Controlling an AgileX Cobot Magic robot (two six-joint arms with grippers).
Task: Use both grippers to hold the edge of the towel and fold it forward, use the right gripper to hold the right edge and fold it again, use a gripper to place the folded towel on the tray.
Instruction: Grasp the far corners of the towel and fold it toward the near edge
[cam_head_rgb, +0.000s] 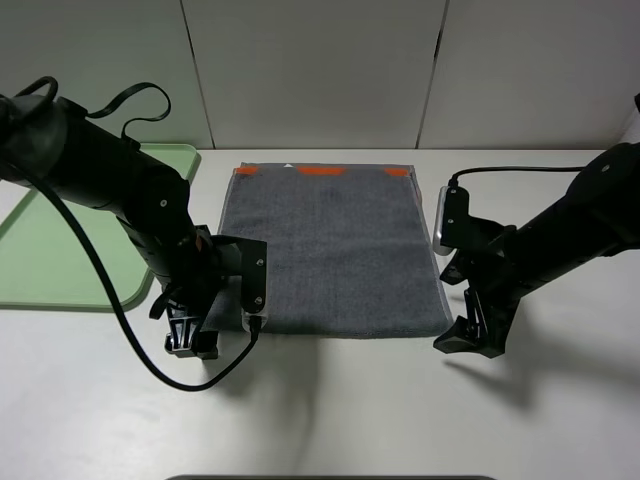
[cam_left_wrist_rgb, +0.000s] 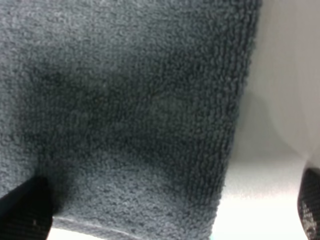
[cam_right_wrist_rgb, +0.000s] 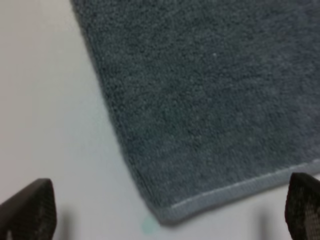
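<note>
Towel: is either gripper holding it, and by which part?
Nothing is held; left gripper and right gripper have jaws open at the towel's near corners.

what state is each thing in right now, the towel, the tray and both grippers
towel: spread flat on the table, unfolded, orange patches at the far end
tray: flat on the table left of the towel, towel not on it
left gripper: open, low at the towel's near left corner, gripping nothing
right gripper: open, low at the towel's near right corner, gripping nothing
</note>
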